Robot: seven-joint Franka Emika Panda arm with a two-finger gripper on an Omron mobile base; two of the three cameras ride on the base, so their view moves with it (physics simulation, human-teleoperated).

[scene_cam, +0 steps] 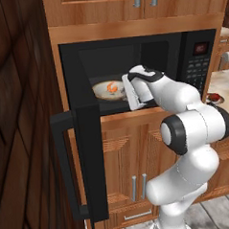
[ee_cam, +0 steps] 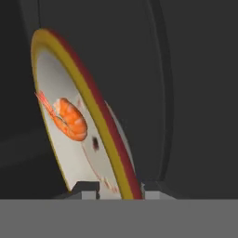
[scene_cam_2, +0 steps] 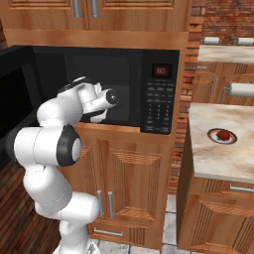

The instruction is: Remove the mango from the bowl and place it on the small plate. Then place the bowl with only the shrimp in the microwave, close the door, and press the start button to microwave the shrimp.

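Observation:
The bowl [scene_cam: 100,92] [ee_cam: 65,158] sits inside the open microwave [scene_cam: 199,63] [scene_cam_2: 158,106], with the orange shrimp [scene_cam: 113,87] [ee_cam: 69,120] lying in it. My gripper [ee_cam: 120,188] reaches into the cavity at the bowl's near right edge. Its two fingertips stand slightly apart on either side of the olive-gold rim, with a sliver of gap on the inner side. The door [scene_cam: 90,161] hangs wide open to the left. On the counter to the right, the small plate [scene_cam: 214,99] [scene_cam_2: 222,136] carries the dark red mango [scene_cam_2: 224,134].
The door's thick bar handle [scene_cam: 64,162] sticks out at the lower left. A keypad panel with a red display [scene_cam_2: 161,71] is on the microwave's right. Wooden cabinets sit above and below. The marble counter [scene_cam_2: 218,158] lies to the right.

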